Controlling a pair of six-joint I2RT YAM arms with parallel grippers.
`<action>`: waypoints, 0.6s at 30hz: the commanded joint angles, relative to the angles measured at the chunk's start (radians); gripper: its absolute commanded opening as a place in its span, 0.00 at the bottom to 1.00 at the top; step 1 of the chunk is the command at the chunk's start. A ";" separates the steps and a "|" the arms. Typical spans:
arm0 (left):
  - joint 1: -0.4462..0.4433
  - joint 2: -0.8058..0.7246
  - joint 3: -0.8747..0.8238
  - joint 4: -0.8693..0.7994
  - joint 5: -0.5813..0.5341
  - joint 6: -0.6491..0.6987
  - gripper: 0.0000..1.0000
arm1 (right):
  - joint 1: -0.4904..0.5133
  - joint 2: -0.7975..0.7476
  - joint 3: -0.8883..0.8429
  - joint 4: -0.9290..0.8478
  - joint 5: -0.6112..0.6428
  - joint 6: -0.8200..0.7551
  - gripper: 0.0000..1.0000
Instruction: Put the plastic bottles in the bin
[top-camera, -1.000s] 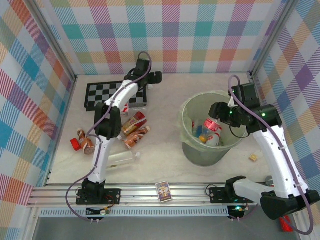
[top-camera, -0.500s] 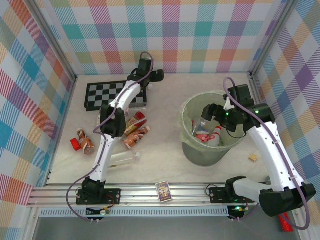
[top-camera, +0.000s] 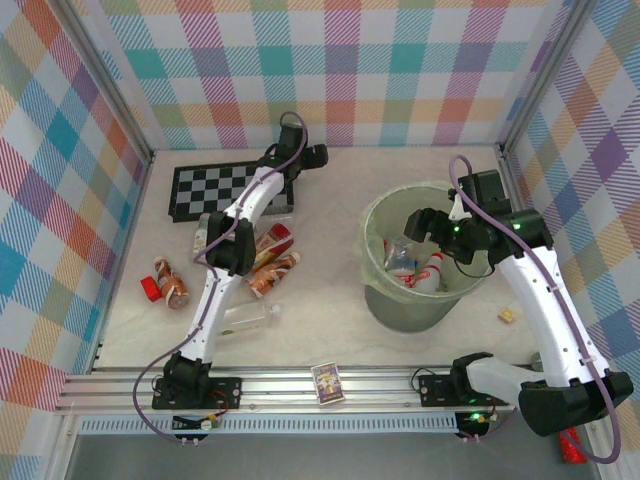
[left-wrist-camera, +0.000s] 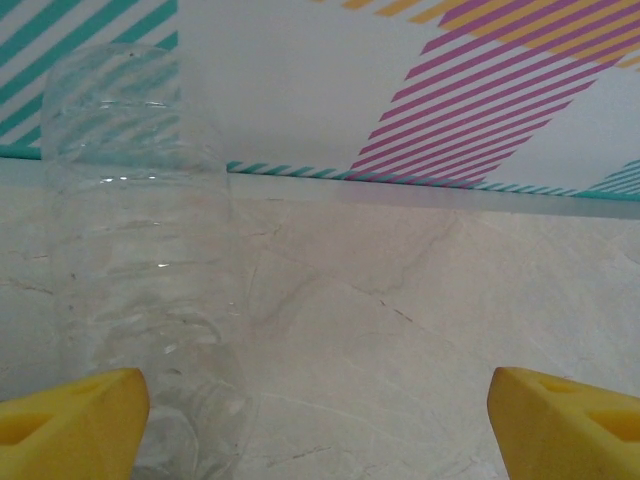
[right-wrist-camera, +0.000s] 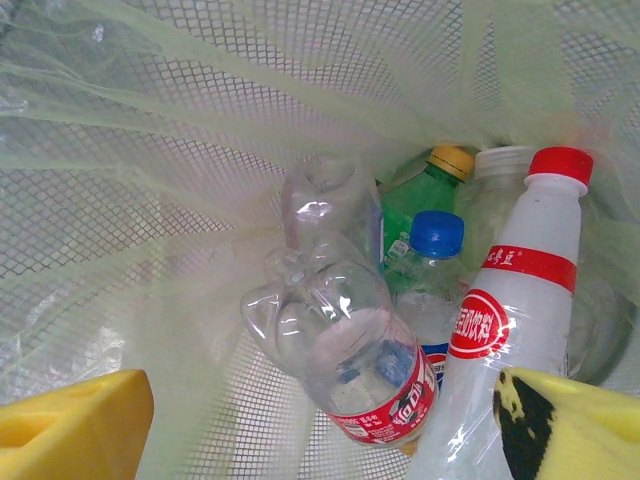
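Looking down from above, you see the counter carrying the bin, which stands upright with a thin liner over its rim. Well to the left of the bin and farther back lies a checkered board.

Your right hand hangs over the bin's mouth. In the right wrist view its yellow fingers are spread wide, nothing between them, and point down into the bin. Your left hand is behind and to the left of the bin, close to the back wall. Its fingers are also wide apart and grip nothing. A bare clear bottle stands close to one of them; you cannot tell whether they touch.

Inside the bin, a clear bottle with a red label leans beside a white bottle with a red cap. A blue-capped bottle sits between them and a green bottle with a yellow cap behind.

Left of the bin, a pair of orange-brown bottles lies side by side. A clear bottle on its side lies nearer the front, and another orange-brown bottle lies farther left.

A small picture card box sits in front of the bin to its left. A tiny tan cube sits just to the bin's right.
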 joint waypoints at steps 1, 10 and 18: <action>0.010 0.020 0.047 -0.009 0.058 -0.050 0.86 | -0.004 -0.011 -0.005 0.013 -0.016 -0.023 0.88; -0.015 0.033 0.046 -0.045 0.123 -0.040 0.84 | -0.004 -0.008 -0.008 0.027 -0.016 -0.021 0.88; -0.070 -0.096 -0.084 -0.071 0.030 0.081 0.87 | -0.003 -0.014 -0.005 0.026 -0.018 -0.019 0.88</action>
